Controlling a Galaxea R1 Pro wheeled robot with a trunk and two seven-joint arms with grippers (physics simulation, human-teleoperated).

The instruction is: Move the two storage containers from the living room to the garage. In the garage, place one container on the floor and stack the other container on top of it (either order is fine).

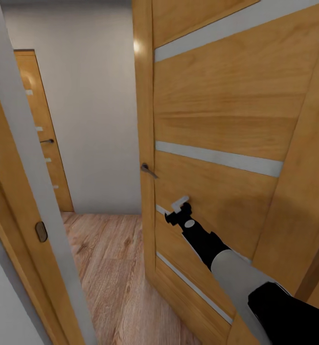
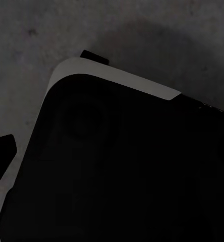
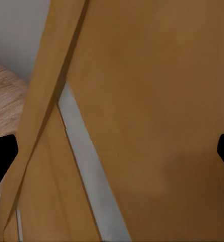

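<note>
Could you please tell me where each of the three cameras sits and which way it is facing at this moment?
Head view: on the robot's head, looking forward and down at an open wooden door, a hallway and wood floor; the right arm reaches to the door, right gripper against its face.
Left wrist view: on the left arm, facing down at a dark robot body part over grey ground.
Right wrist view: on the right arm, facing the door close up; dark fingertips at the edges.
Head and right wrist views share the door.

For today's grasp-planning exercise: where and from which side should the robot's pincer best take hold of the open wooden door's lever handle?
Probably the lever's free end: the lever handle sticks out sideways from the door's edge. Come from the hallway-gap side, fingers above and below the bar. The right pincer sits lower, against the door's face.
</note>
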